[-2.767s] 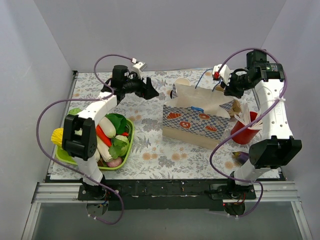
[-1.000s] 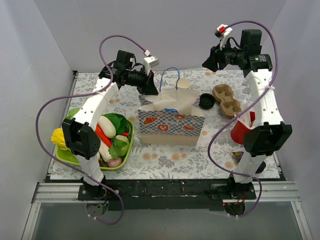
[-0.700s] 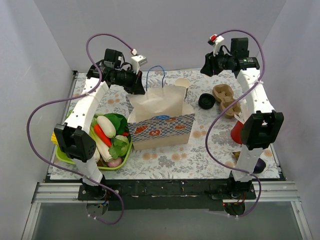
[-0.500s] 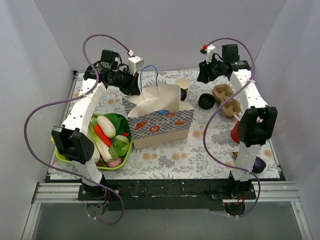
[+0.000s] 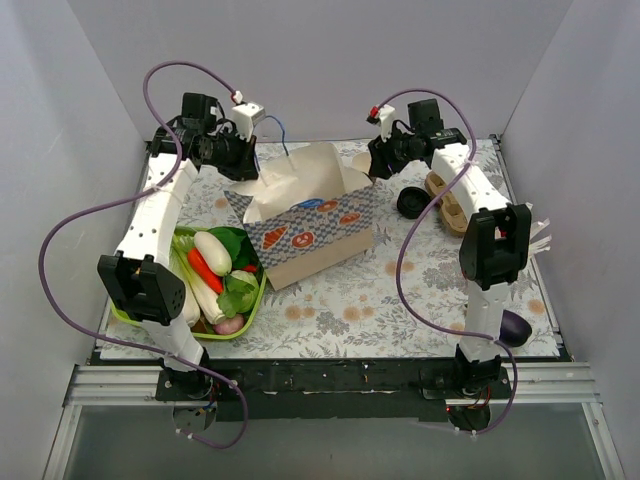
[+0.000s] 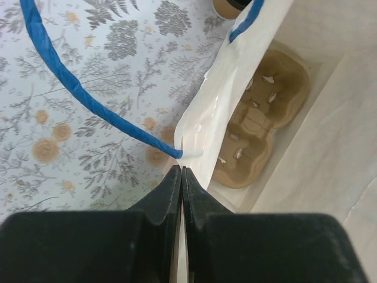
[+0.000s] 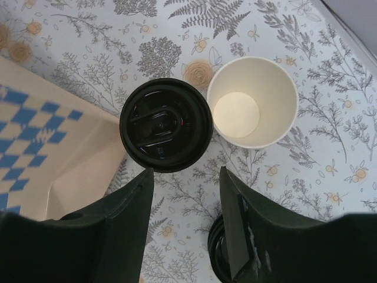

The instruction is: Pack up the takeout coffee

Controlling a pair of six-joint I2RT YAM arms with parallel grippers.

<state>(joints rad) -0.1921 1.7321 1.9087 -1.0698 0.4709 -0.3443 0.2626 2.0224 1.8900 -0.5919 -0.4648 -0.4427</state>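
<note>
Right wrist view: the right gripper (image 7: pixel 186 177) hangs, jaws apart, over the takeout coffee (image 7: pixel 166 125), a black-lidded cup standing on the table (image 7: pixel 330 147) just beside the paper bag (image 7: pixel 41 147)
Neighbour: an open empty cup (image 7: pixel 253 101) sits close against the coffee's lid, so a grasp looks tight on that side
Left gripper (image 6: pixel 181 172): fingers pinched together on the bag's white rim by the blue handle (image 6: pixel 76 100), seemingly to hold the mouth open
Inside the bag: a cardboard carrier (image 6: pixel 259 135) lies at the bottom, likely the cup's seat
Stage: coffee not yet gripped
</note>
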